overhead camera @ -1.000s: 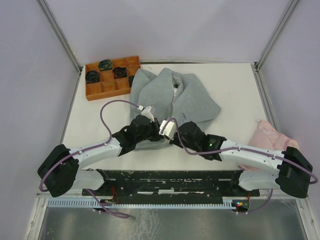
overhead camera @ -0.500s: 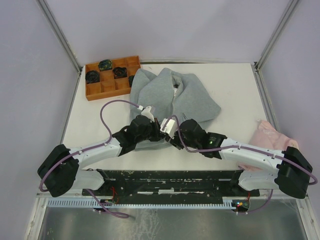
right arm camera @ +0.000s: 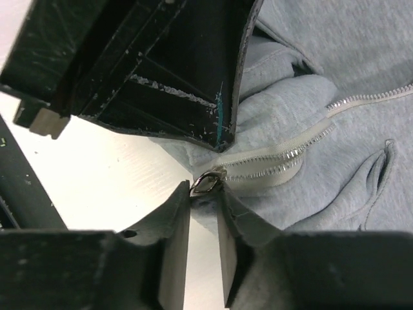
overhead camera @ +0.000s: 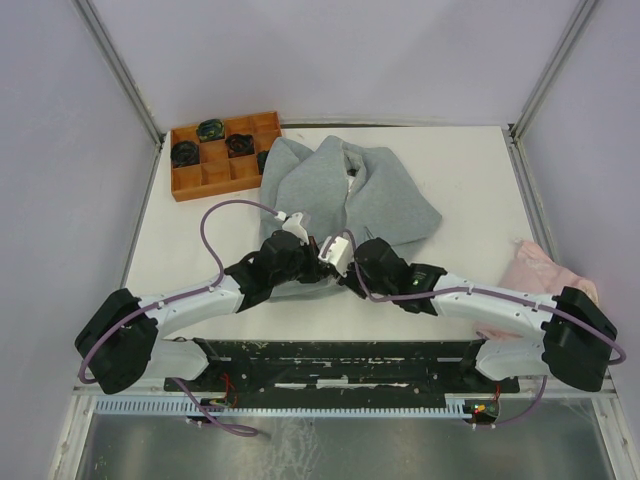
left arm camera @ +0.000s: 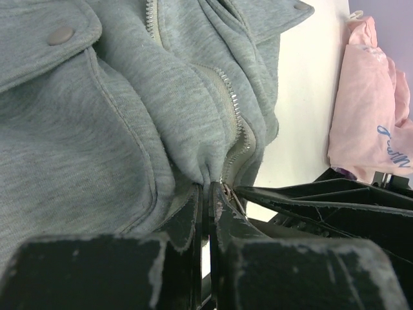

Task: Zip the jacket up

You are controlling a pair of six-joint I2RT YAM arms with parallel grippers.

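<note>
The light grey jacket [overhead camera: 345,195] lies on the white table, front up, its zipper open along most of its length. My left gripper [overhead camera: 320,266] is at the jacket's near hem, shut on the fleece edge just left of the zipper [left arm camera: 210,187]. My right gripper [overhead camera: 346,274] meets it from the right. In the right wrist view its jaws [right arm camera: 205,192] stand narrowly apart around the metal zipper pull [right arm camera: 208,183] and a bit of hem. The zipper teeth [right arm camera: 271,158] run away to the right. The pull also shows in the left wrist view [left arm camera: 231,194].
An orange compartment tray [overhead camera: 190,190] with dark round items stands at the back left, touching the jacket's shoulder. A pale pink cloth [overhead camera: 540,270] lies at the right edge, also seen in the left wrist view [left arm camera: 368,110]. Grey walls enclose the table.
My right arm has lowered and turned its gripper a little, beside the left gripper at the hem. The left arm and jacket have stayed put.
</note>
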